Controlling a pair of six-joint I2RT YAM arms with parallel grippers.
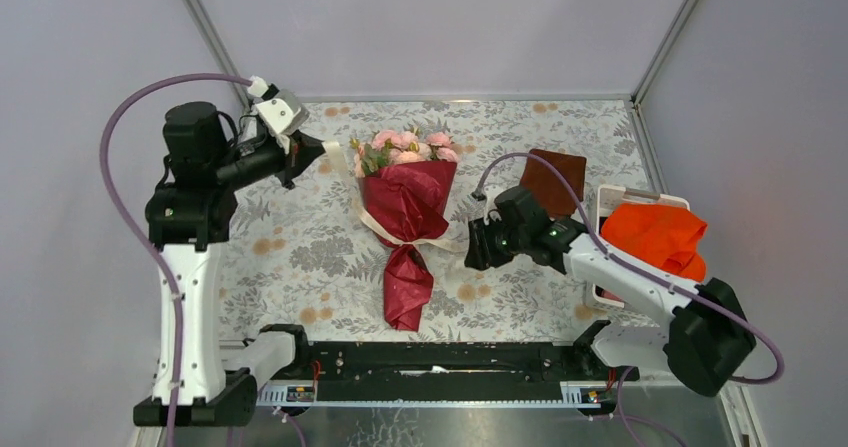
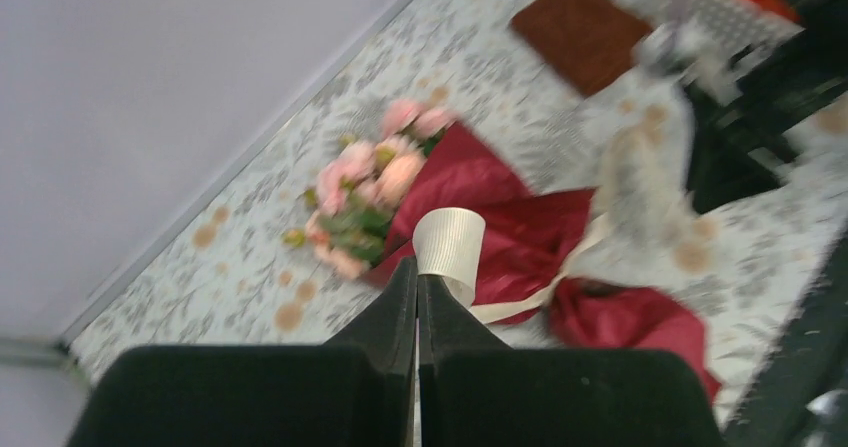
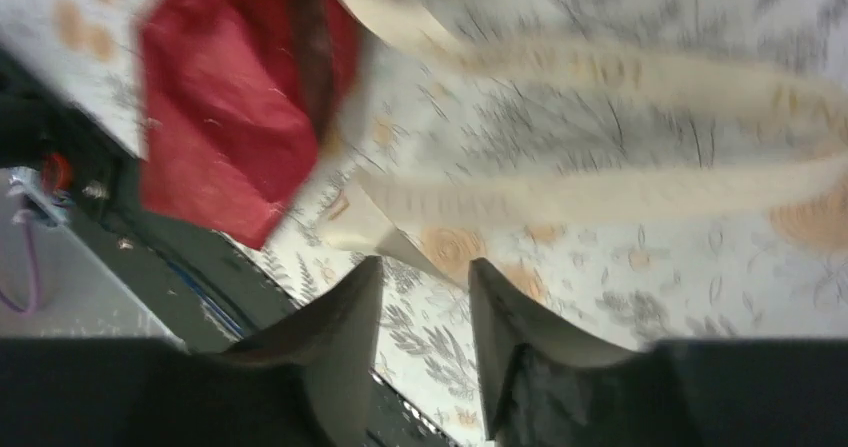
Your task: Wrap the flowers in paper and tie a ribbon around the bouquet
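Note:
The bouquet lies mid-table: pink flowers at the far end, crimson paper narrowing to a tail at the near end. The cream ribbon circles its waist. My left gripper hangs raised at the bouquet's upper left, shut on one end of the ribbon, which curls out past the closed tips of that gripper. My right gripper is low to the right of the waist. In its wrist view this gripper is open, with ribbon lying just beyond its tips, none between them.
A small brown folded square lies behind the right arm. An orange-red cloth rests on a white tray at the right edge. The black base rail runs along the near edge of the floral tablecloth.

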